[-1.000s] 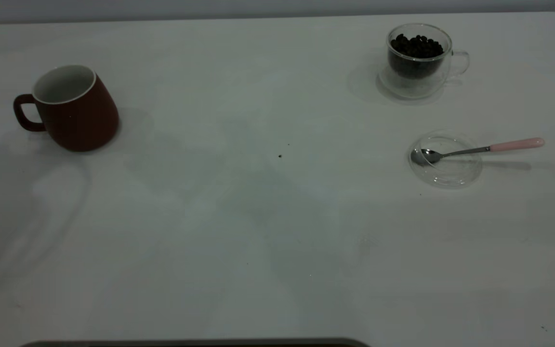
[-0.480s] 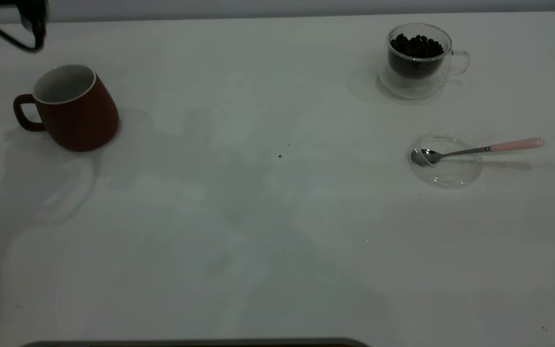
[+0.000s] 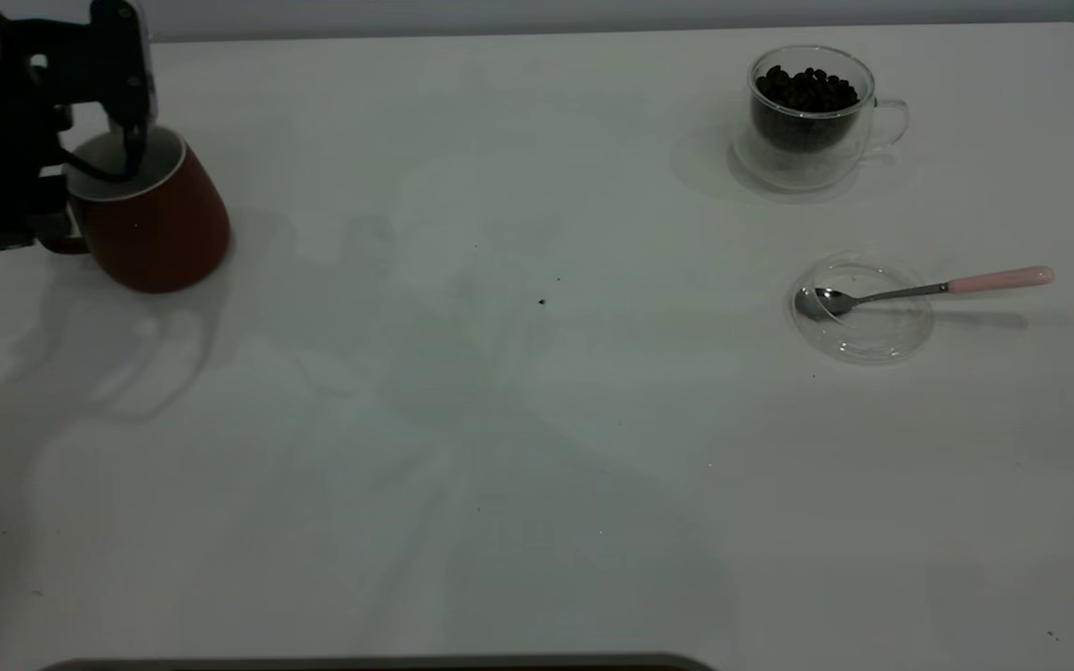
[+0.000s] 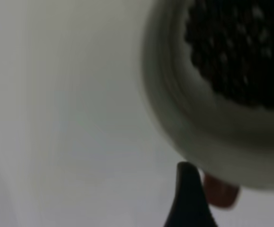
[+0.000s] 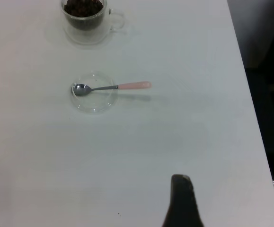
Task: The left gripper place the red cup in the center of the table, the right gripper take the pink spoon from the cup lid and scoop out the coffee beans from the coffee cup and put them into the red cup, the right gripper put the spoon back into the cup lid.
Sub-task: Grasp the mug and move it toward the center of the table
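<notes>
- The white table lies bare up front, a few dark specks mid-surface.
- At right, the spoon rests with its bowl in the lid.
- At left, the left gripper hangs at the red cup, one finger by its handle; it stands wide open.
- At the back right, the coffee cup holds beans.
- A grey wall runs behind.

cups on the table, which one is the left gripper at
The red cup at the table's left: the left gripper is at its handle. The clear glass coffee cup with beans stands far right, untouched.
</notes>
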`<action>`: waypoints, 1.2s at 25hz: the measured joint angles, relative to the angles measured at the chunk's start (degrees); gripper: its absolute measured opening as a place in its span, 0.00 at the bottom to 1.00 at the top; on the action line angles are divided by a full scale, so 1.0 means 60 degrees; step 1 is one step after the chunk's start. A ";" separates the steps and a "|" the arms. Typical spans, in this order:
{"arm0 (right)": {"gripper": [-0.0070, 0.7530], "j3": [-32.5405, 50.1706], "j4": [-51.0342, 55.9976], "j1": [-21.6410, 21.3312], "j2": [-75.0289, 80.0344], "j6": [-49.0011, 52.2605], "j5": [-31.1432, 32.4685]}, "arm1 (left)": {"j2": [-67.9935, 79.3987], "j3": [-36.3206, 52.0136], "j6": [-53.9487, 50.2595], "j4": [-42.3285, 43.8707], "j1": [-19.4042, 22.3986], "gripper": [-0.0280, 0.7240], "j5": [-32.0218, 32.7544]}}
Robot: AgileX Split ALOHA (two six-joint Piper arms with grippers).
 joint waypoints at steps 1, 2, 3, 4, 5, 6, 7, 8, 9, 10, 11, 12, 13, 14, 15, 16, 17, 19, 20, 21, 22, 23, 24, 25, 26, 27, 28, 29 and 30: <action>0.79 0.0000 0.0000 0.0000 0.0000 0.0000 0.0000 | 0.0010 0.0000 0.0000 0.0009 0.0000 0.82 -0.0142; 0.79 0.0000 0.0000 0.0000 0.0000 0.0000 0.0000 | 0.0035 0.0000 0.0000 0.0031 -0.0013 0.82 -0.0309; 0.79 0.0000 0.0000 0.0000 0.0000 0.0000 0.0000 | 0.0042 0.0000 0.0000 0.0040 -0.0046 0.82 -0.0426; 0.79 0.0000 0.0000 0.0000 0.0000 0.0000 0.0000 | 0.0053 0.0000 -0.0009 0.0040 -0.0116 0.82 -0.0502; 0.79 0.0000 0.0000 0.0000 0.0000 0.0000 0.0000 | 0.0053 0.0000 -0.0045 0.0040 -0.0185 0.82 -0.0613; 0.79 0.0000 0.0000 0.0000 0.0000 0.0000 0.0000 | 0.0053 0.0000 -0.0160 0.0040 -0.0285 0.82 -0.0759; 0.79 0.0000 0.0000 0.0000 0.0000 0.0000 0.0000 | 0.0062 0.0000 -0.0308 0.0040 -0.0396 0.82 -0.0920; 0.79 0.0000 0.0000 0.0000 0.0000 0.0000 0.0000 | 0.0062 0.0000 -0.0491 0.0040 -0.0506 0.82 -0.1066; 0.79 0.0000 0.0000 0.0000 0.0000 0.0000 0.0000 | 0.0062 0.0000 -0.0647 0.0040 -0.0652 0.82 -0.1221; 0.79 0.0000 0.0000 0.0000 0.0000 0.0000 0.0000 | 0.0062 0.0000 -0.0838 0.0042 -0.0806 0.82 -0.1458; 0.79 0.0000 0.0000 0.0000 0.0000 0.0000 0.0000 | 0.0062 0.0000 -0.1036 0.0051 -0.0980 0.82 -0.1664; 0.79 0.0000 0.0000 0.0000 0.0000 0.0000 0.0000 | 0.0062 0.0000 -0.1220 0.0062 -0.1126 0.82 -0.1850; 0.79 0.0000 0.0000 0.0000 0.0000 0.0000 0.0000 | 0.0062 0.0000 -0.1418 0.0062 -0.1302 0.82 -0.2052; 0.79 0.0000 0.0000 0.0000 0.0000 0.0000 0.0000 | 0.0062 0.0000 -0.1755 0.0062 -0.1466 0.82 -0.2373; 0.79 0.0000 0.0000 0.0000 0.0000 0.0000 0.0000 | 0.0062 0.0000 -0.2006 0.0064 -0.1605 0.82 -0.2587; 0.79 0.0000 0.0000 0.0000 0.0000 0.0000 0.0000 | 0.0062 0.0000 -0.2307 0.0073 -0.1765 0.82 -0.2824; 0.79 0.0000 0.0000 0.0000 0.0000 0.0000 0.0000 | 0.0062 0.0000 -0.2547 0.0073 -0.1925 0.82 -0.3041; 0.79 0.0000 0.0000 0.0000 0.0000 0.0000 0.0000 | 0.0062 0.0000 -0.2854 0.0095 -0.2214 0.82 -0.3358; 0.79 0.0000 0.0000 0.0000 0.0000 0.0000 0.0000 | 0.0062 0.0000 -0.2938 0.0104 -0.2340 0.82 -0.3454; 0.79 0.0000 0.0000 0.0000 0.0000 0.0000 0.0000 | 0.0062 0.0000 -0.3010 0.0115 -0.2489 0.82 -0.3559; 0.79 0.0000 0.0000 0.0000 0.0000 0.0000 0.0000 | 0.0062 -0.0005 -0.3034 0.0115 -0.2571 0.82 -0.3606; 0.79 0.0000 0.0000 0.0000 0.0000 0.0000 0.0000 | 0.0062 -0.0053 -0.3048 0.0115 -0.2628 0.82 -0.3605; 0.79 0.0000 0.0000 0.0000 0.0000 0.0000 0.0000 | 0.0062 -0.0108 -0.3068 0.0051 -0.2638 0.82 -0.3566; 0.79 0.0000 0.0000 0.0000 0.0000 0.0000 0.0000 | 0.0047 -0.0191 -0.3078 -0.0130 -0.2629 0.82 -0.3350; 0.79 0.0000 0.0000 0.0000 0.0000 0.0000 0.0000 | 0.0005 -0.0287 -0.3084 -0.0289 -0.2582 0.82 -0.3104; 0.79 0.0000 0.0000 0.0000 0.0000 0.0000 0.0000 | -0.0063 -0.0383 -0.3084 -0.0441 -0.2503 0.82 -0.2741; 0.79 0.0000 0.0000 0.0000 0.0000 0.0000 0.0000 | -0.0128 -0.0474 -0.3084 -0.0475 -0.2391 0.82 -0.2371; 0.79 0.0000 0.0000 0.0000 0.0000 0.0000 0.0000 | -0.0225 -0.0541 -0.3064 -0.0475 -0.2263 0.82 -0.2002; 0.79 0.0000 0.0000 0.0000 0.0000 0.0000 0.0000 | -0.0309 -0.0613 -0.3014 -0.0462 -0.2153 0.82 -0.1715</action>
